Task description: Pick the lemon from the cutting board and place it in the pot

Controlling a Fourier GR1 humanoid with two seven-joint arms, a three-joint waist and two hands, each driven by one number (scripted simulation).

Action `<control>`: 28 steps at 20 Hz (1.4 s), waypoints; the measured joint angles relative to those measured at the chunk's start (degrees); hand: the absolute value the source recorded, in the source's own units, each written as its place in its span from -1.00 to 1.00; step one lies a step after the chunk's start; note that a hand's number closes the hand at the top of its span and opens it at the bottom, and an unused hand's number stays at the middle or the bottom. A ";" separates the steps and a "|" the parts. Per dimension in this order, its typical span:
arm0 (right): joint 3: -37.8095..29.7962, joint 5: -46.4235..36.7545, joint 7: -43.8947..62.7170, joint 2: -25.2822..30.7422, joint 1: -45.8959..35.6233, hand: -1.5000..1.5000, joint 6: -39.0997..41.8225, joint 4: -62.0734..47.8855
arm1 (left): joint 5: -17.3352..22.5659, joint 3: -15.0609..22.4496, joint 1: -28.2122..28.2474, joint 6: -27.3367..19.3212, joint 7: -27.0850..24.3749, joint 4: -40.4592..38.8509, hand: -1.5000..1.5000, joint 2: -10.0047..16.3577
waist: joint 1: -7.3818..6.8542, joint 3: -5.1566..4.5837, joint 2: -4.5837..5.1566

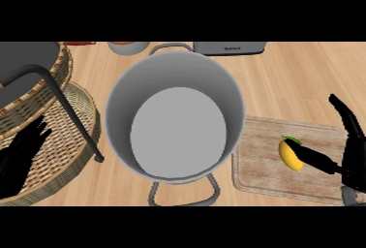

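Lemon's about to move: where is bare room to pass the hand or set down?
Free: the counter beyond the cutting board, right of the pot; the board's left half beside the lemon; the pot's bare floor. Crowded: left side, baskets under the left hand.

Bright, even light; faint soft shadows.

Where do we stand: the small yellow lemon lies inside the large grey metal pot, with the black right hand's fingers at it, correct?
Not quite. The head view shows the small yellow lemon lying on the light wooden cutting board, right of the large grey metal pot, which holds nothing. The black right hand does have its fingers at it.
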State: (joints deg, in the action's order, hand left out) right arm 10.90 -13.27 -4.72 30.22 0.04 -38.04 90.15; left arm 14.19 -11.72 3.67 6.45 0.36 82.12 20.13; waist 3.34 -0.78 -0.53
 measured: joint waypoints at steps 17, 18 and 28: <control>8.39 -10.02 35.48 16.48 6.69 -1.00 22.66 11.23 | -1.81 0.12 -1.02 0.41 -0.55 0.44 0.00 -0.32 | -1.13 -0.41 0.68; 8.66 -9.74 37.58 17.18 6.50 -1.00 24.36 12.38 | -1.91 0.19 -1.14 0.35 -0.50 0.35 0.00 -0.32 | -1.22 -0.41 0.66; 10.50 -9.13 57.27 17.00 2.51 -1.00 33.06 19.55 | -3.33 1.31 -2.82 -0.42 0.45 -0.96 0.00 -0.44 | -2.46 -0.13 0.58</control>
State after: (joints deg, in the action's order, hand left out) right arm 21.40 -22.39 52.55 47.22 2.55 -4.98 109.70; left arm 10.86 -10.41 0.84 6.03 0.81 81.17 19.68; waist 0.87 -0.91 0.05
